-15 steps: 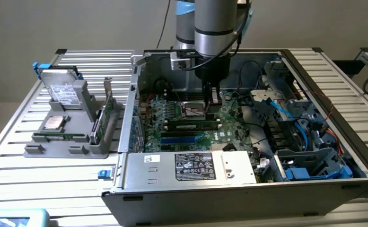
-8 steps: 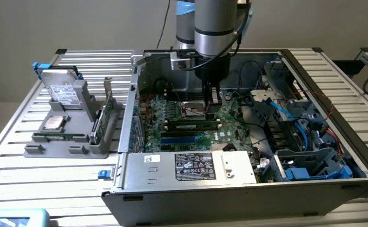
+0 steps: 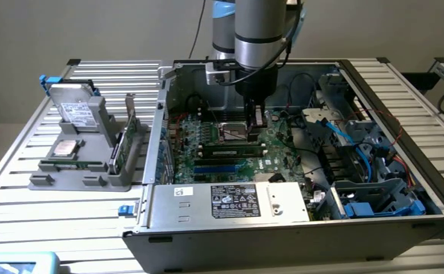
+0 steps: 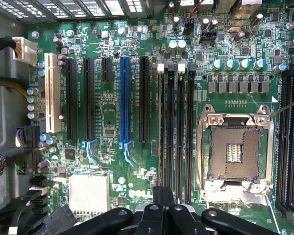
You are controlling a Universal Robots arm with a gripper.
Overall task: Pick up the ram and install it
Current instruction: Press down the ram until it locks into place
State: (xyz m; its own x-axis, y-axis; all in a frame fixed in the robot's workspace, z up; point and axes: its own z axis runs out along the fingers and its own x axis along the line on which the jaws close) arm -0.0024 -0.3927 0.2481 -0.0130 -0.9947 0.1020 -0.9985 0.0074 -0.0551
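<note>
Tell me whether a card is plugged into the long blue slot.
No: the blue slot lies bare along its whole length, with nothing seated in it.

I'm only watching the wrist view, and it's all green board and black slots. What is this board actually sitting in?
Observer: An open computer case, lying on its side on a slatted metal table.
Visitor: Is anything set down next to it?
Observer: Yes, a grey holder on the exterior view's left, carrying a hard drive and a green card.
Visitor: And the ram, where is that?
Observer: The ram stands on edge along the slots beside the socket, with its pale label facing the exterior camera.
</note>
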